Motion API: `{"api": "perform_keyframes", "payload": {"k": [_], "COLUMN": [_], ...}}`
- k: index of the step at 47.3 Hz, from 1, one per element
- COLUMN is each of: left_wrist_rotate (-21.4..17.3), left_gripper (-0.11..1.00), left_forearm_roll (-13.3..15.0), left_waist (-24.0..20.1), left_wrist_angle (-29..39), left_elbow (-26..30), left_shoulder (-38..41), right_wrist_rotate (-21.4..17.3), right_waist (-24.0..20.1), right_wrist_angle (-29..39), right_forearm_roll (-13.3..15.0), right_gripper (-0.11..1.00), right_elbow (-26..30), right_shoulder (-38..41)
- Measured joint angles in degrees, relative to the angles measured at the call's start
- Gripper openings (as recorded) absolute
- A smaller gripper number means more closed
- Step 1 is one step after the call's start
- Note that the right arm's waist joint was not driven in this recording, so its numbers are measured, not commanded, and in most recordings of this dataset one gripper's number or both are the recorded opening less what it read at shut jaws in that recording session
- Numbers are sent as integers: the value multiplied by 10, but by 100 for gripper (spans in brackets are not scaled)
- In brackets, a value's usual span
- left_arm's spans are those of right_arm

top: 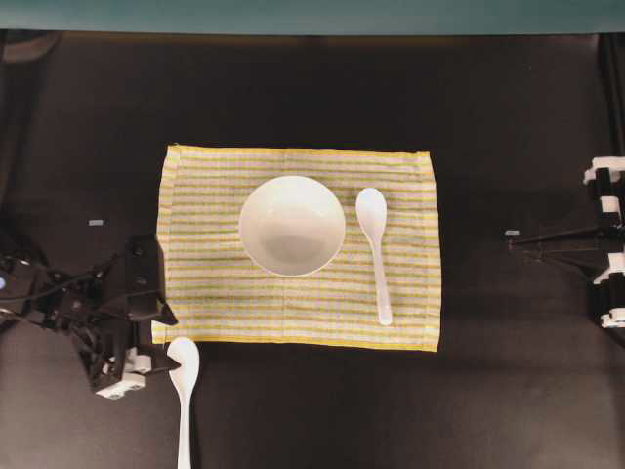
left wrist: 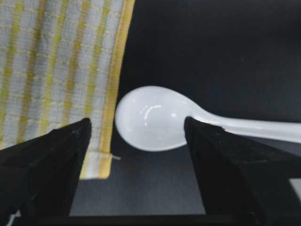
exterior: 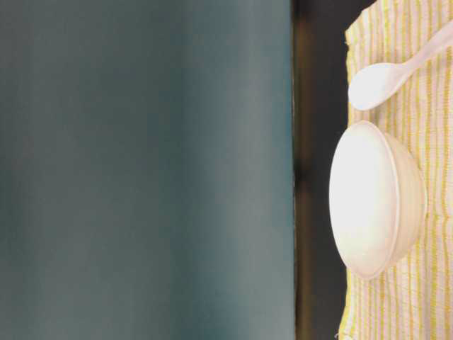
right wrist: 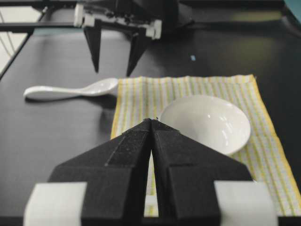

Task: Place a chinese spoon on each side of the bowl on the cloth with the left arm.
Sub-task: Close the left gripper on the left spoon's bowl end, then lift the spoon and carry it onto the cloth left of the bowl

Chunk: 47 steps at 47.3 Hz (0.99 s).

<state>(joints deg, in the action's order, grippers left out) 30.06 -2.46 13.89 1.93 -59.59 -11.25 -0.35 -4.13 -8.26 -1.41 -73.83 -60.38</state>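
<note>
One glossy white chinese spoon (top: 375, 249) is seen already laid on the striped yellow woven cloth (top: 205, 303), just right of the round white bowl (top: 292, 225) at the centre of the overhead frame. The second white spoon (top: 183, 396) lies off the cloth on the black table (top: 322, 410), at the lower left, scoop nearest the cloth's corner. The left gripper (left wrist: 136, 141) is held above that scoop, jaws spread wide, nothing between them but air. The right gripper (right wrist: 152, 141) is parked at the right edge, fingers pressed together. For a clean pick, the jaws should be brought down astride the neck and closed squarely, the glazed surface probably being slippery.
</note>
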Motion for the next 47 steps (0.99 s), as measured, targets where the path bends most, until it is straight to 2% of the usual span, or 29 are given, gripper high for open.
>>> {"api": "perform_keyframes", "payload": {"k": [7, 19, 26, 32, 36, 47], "left_wrist_rotate": [1, 37, 46, 47, 53, 40], "left_gripper": [70, 59, 38, 16, 6, 6], "left_forearm_roll": [0, 0, 0, 1, 0, 0], "left_waist": [1, 4, 7, 9, 10, 6], "left_wrist_angle": [-26, -33, -38, -36, -27, 28], "left_elbow": [0, 0, -1, 0, 3, 29], "left_shoulder": [27, 31, 33, 39, 40, 28], "right_wrist_rotate": [0, 0, 0, 0, 0, 0], "right_waist": [0, 0, 0, 0, 0, 0], "right_wrist_angle": [0, 4, 4, 4, 4, 4], "right_forearm_roll": [0, 0, 0, 0, -1, 0], "right_gripper": [0, 0, 0, 0, 0, 0], "right_elbow": [1, 0, -1, -1, -1, -2], "right_shoulder": [0, -1, -1, -1, 0, -1]}}
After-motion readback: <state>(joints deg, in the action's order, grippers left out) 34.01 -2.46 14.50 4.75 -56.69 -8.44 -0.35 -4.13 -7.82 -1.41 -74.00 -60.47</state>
